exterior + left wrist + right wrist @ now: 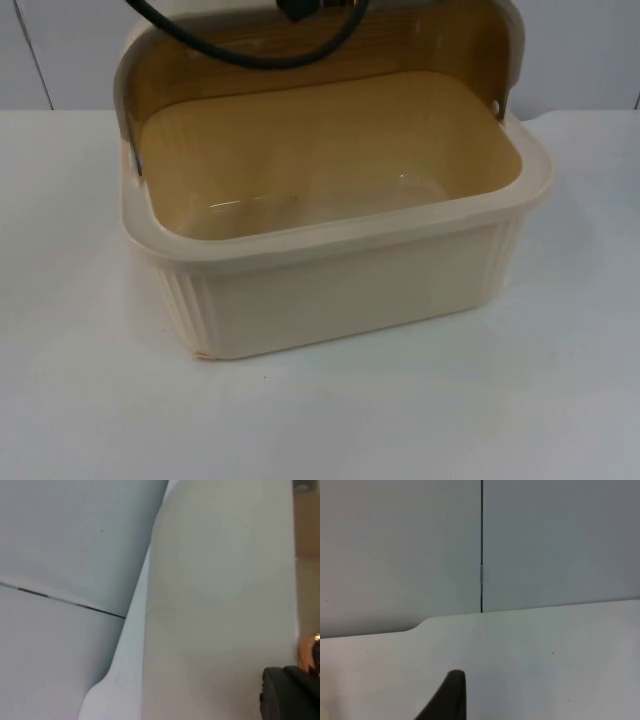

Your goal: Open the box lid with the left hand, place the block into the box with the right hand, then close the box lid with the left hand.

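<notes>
Cream box (pixel 330 270) sits mid frame on white table (pixel 90 400), inside bare. Lid (pixel 300 50) tipped up at box's far edge, upper centre. Left gripper (pixel 287 695) close by lid's outer face; right gripper (pixel 447 697) above table, partition wall (pixel 545 540) beyond; can't tell finger state on either.

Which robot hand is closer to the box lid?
Left. The left gripper sits right against the raised lid of the box. The right gripper looks over bare table, away from it.

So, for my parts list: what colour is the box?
Cream outside, with a deeper tan-yellow inside; the box shows best in the top view.
</notes>
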Available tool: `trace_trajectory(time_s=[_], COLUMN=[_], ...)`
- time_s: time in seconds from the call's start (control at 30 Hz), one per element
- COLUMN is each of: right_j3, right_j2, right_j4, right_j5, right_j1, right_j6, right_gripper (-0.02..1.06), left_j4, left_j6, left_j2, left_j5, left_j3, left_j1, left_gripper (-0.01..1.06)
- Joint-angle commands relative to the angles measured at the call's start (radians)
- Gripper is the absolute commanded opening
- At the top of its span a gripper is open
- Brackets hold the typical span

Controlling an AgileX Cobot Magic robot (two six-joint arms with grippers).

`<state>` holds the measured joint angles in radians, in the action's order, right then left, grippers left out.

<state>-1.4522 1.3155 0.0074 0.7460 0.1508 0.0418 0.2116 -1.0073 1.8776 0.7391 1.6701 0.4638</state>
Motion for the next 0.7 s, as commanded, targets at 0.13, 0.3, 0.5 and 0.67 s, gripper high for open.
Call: trace_trajectory(time_s=[0.13, 0.3, 0.5, 0.67], right_j3=[0.006, 0.006, 0.006, 0.006], right_j2=[-0.005, -0.005, -0.005, -0.005], right_j4=[0.006, 0.006, 0.006, 0.011], right_j5=[-0.008, -0.008, -0.008, -0.008], right_j1=[0.004, 0.004, 0.004, 0.004], right_j6=[0.0, 0.0, 0.0, 0.0], right_gripper=[1.05, 1.05, 1.05, 1.05], left_j4=[-0.001, 0.04, 0.069, 0.11], left_j6=[0.047, 0.047, 0.047, 0.047], left_j2=[-0.008, -0.019, -0.021, -0.023], left_j5=[0.103, 0.123, 0.175, 0.204], left_j3=[-0.003, -0.003, -0.003, -0.043], left_j1=[0.004, 0.004, 0.004, 0.004], left_gripper=[0.0, 0.0, 0.0, 0.0])
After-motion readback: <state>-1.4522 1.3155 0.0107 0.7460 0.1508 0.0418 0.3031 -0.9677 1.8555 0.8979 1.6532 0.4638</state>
